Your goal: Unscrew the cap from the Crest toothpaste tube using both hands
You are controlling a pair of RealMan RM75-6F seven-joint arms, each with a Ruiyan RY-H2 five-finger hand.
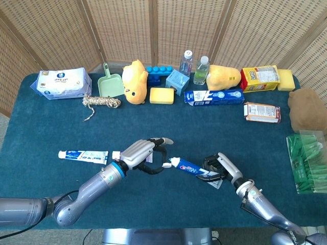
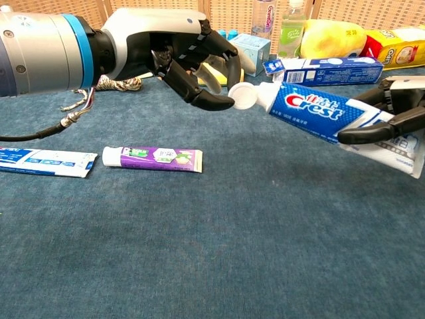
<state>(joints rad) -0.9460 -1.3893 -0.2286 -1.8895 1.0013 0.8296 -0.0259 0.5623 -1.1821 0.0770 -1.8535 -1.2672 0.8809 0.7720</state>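
The blue Crest toothpaste tube (image 2: 319, 113) (image 1: 189, 167) hangs above the table, lying roughly level with its cap end pointing left. My right hand (image 2: 392, 113) (image 1: 219, 168) grips its flat tail end. My left hand (image 2: 179, 53) (image 1: 145, 153) touches the white cap (image 2: 242, 97) with its fingertips. The cap sits tilted right at the tube's white neck; whether it still sits on the thread I cannot tell.
A purple tube (image 2: 154, 158) and a blue-white tube (image 2: 43, 161) lie on the blue cloth below my left arm. A toothpaste box (image 1: 213, 96), bottles, sponges, plush toys and a rope (image 1: 102, 102) line the back. Green packets (image 1: 309, 163) sit at the right edge.
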